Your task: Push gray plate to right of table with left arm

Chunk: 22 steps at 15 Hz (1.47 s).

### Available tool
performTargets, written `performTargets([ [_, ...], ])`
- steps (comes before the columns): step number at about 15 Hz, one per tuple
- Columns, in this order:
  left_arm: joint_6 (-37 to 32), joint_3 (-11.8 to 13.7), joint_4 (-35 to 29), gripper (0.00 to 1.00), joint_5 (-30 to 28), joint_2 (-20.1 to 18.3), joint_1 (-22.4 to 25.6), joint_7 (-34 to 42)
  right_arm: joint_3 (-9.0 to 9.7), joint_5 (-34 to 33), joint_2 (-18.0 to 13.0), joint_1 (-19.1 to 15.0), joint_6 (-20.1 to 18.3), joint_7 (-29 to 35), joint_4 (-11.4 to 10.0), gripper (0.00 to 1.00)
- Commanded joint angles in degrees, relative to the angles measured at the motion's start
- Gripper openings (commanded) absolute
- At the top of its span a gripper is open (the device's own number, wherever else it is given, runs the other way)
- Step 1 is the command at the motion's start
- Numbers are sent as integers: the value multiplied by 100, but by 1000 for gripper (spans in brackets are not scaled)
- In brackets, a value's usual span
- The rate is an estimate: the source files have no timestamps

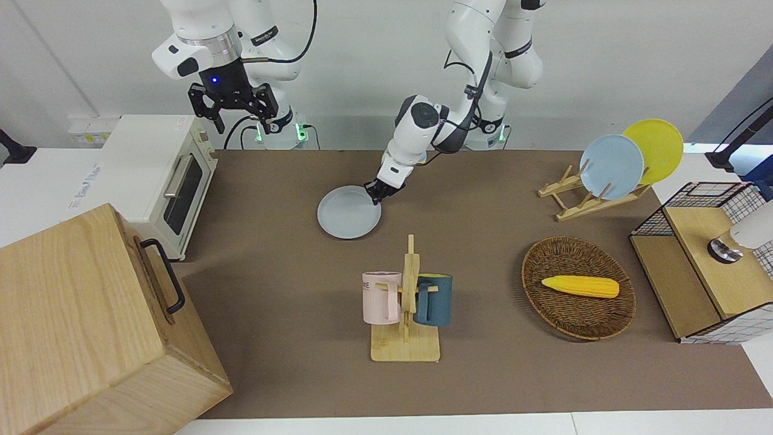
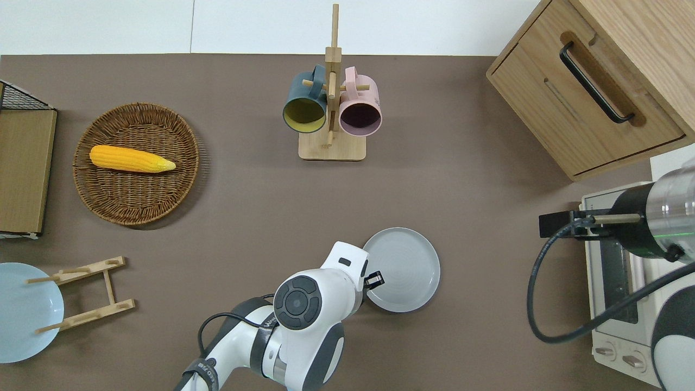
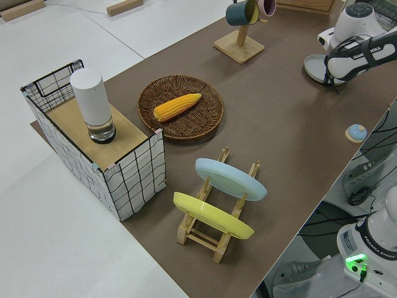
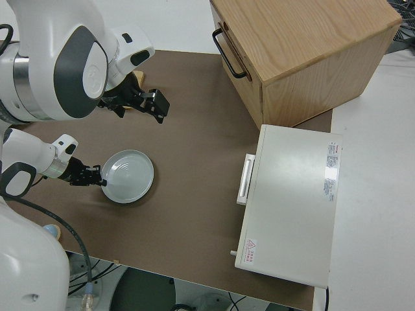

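Note:
The gray plate (image 1: 347,214) (image 2: 406,267) (image 4: 130,175) lies flat on the brown table (image 1: 495,380), about midway along it and on the half nearer the robots. My left gripper (image 1: 375,192) (image 2: 374,281) (image 4: 93,177) is down at table height, against the plate's rim on the side toward the left arm's end. In the left side view the plate (image 3: 314,66) is partly hidden by the left arm. The right arm is parked, and its gripper (image 1: 241,118) (image 4: 139,107) is open and holds nothing.
A wooden mug rack (image 1: 406,314) with a pink and a blue mug stands farther from the robots than the plate. A toaster oven (image 1: 163,175) and a wooden cabinet (image 1: 90,326) fill the right arm's end. A basket with corn (image 1: 578,287), a plate rack (image 1: 598,193) and a wire crate (image 1: 706,260) are toward the left arm's end.

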Motion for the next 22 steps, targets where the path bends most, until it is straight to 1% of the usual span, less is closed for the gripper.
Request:
performTargets([
  [1, 434, 118, 269, 0, -197, 462, -408, -103, 83, 123, -157, -140, 1, 59, -156, 996],
  [2, 443, 118, 304, 0, -198, 515, -426, -112, 83, 123, -157, -140, -7, 59, -156, 996],
  [3, 443, 126, 331, 26, -241, 533, -426, -104, 83, 123, -157, -140, 1, 67, -156, 996],
  [4, 443, 126, 427, 254, -250, 594, -426, -77, 83, 123, -157, -140, 1, 59, -156, 996],
  [5, 443, 118, 480, 754, -250, 595, -426, -95, 83, 123, -157, -140, 1, 59, -156, 996],
  [6, 408, 65, 480, 983, -242, 568, -356, -86, 83, 123, -157, -140, 1, 59, -156, 996],
  [8, 76, -101, 480, 987, -233, 314, 3, -86, 83, 123, -157, -140, 1, 59, -156, 996],
  [12, -1355, -128, 559, 991, -145, -441, 680, -7, 83, 123, -157, -140, 1, 59, -156, 996],
  [13, -2002, -94, 681, 991, -14, -677, 995, 37, 83, 123, -157, -140, 1, 59, -156, 996],
  [14, -2827, -32, 1022, 991, 318, -810, 1224, 159, 83, 123, -157, -140, 1, 67, -156, 996],
  [15, -3618, 116, 1469, 991, 652, -864, 1435, 230, 83, 123, -157, -140, 1, 59, -156, 996],
  [16, -4383, 361, 1978, 991, 942, -864, 1498, 317, 83, 123, -157, -140, 1, 59, -156, 996],
  [17, -4808, 625, 2105, 991, 1110, -890, 1508, 614, 83, 123, -157, -140, 1, 59, -156, 996],
  [18, -4917, 801, 2106, 991, 1138, -1039, 1603, 1087, 83, 123, -157, -140, 1, 59, -156, 996],
  [19, -5084, 899, 2106, 991, 1147, -1127, 1813, 1570, 83, 123, -157, -140, 1, 59, -156, 996],
  [20, -5207, 917, 2132, 991, 1234, -1154, 2042, 1958, 83, 123, -157, -140, 1, 59, -156, 996],
  [22, -5322, 909, 2334, 991, 2092, -1260, 2315, 2627, 83, 123, -157, -140, 1, 59, -156, 996],
])
